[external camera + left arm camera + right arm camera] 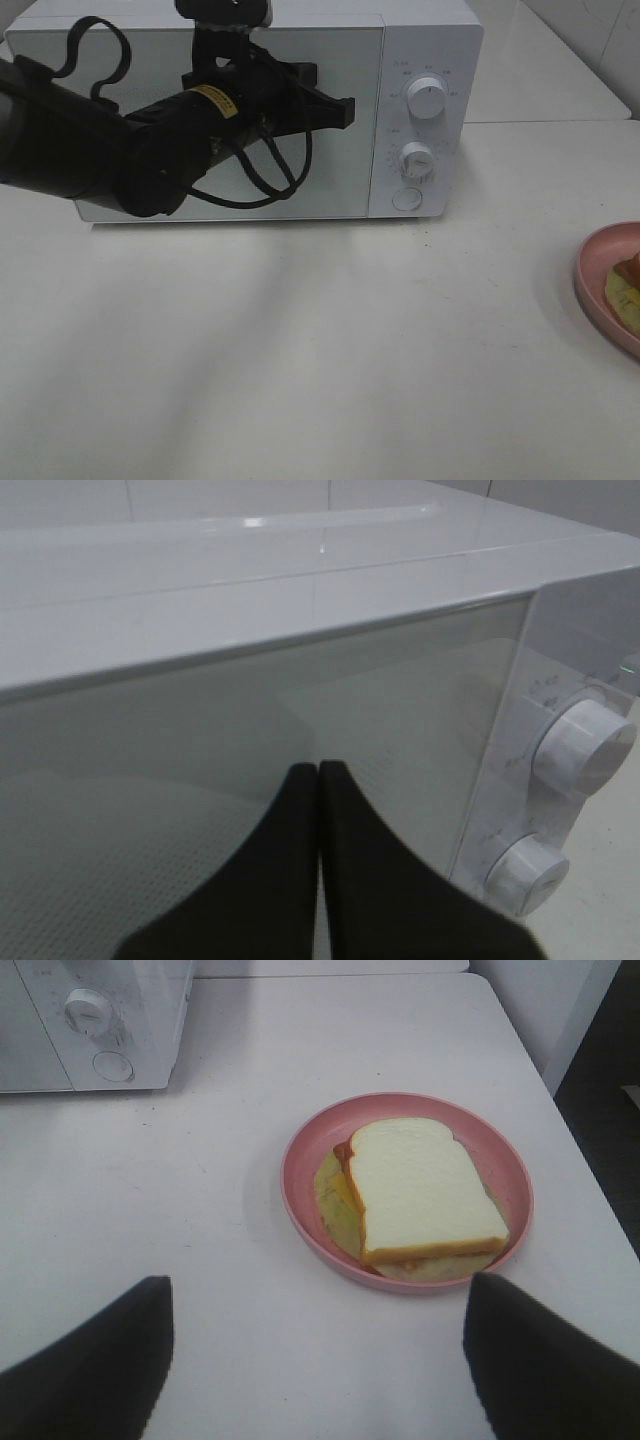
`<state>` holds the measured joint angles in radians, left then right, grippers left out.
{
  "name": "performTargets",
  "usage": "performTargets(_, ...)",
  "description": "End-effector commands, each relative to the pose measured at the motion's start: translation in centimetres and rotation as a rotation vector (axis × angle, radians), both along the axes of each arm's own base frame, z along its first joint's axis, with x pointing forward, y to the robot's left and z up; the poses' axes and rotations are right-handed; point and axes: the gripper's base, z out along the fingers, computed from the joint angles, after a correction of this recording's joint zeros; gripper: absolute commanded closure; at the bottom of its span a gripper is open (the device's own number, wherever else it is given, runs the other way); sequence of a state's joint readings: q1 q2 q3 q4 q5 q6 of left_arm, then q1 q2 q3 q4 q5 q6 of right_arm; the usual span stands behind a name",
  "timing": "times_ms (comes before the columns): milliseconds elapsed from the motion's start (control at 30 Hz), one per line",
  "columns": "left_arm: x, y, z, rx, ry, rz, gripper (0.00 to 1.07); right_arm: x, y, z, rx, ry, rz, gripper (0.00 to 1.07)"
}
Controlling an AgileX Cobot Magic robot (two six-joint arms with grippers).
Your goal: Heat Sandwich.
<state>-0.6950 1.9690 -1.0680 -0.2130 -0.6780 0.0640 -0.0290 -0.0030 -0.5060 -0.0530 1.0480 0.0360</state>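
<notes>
The sandwich [420,1190], white bread with tan crust and yellow-green filling, lies on a round pink plate [305,1150] on the white table. My right gripper [315,1295] hovers open just short of the plate, with nothing between its fingers [95,1360]. In the high view only the plate's edge [600,270] and a bit of the sandwich [625,292] show at the far right. My left gripper [318,772] is shut and empty, its tips close to the glass door [200,740] of the white microwave [420,40]. The door is closed.
Two round knobs [425,100] [417,160] and a round button [406,199] sit on the microwave's right panel. The left arm [100,140] with its looping cables crosses the front of the door. The table's right edge [560,1110] runs close to the plate.
</notes>
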Motion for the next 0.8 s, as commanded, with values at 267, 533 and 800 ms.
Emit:
performTargets(267, -3.8, 0.4, 1.4, 0.000, 0.020, -0.046, 1.06, -0.3, 0.1, 0.0, 0.007, -0.036, -0.004, 0.31)
performTargets(533, -5.5, 0.5, 0.7, 0.122, 0.230, -0.104, 0.88, -0.3, 0.1, 0.0, 0.007, -0.036, -0.004, 0.31)
performTargets(800, -7.2, 1.4, 1.9, 0.212, 0.397, -0.150, 0.02, -0.3, 0.1, 0.0, 0.007, -0.036, -0.004, 0.31)
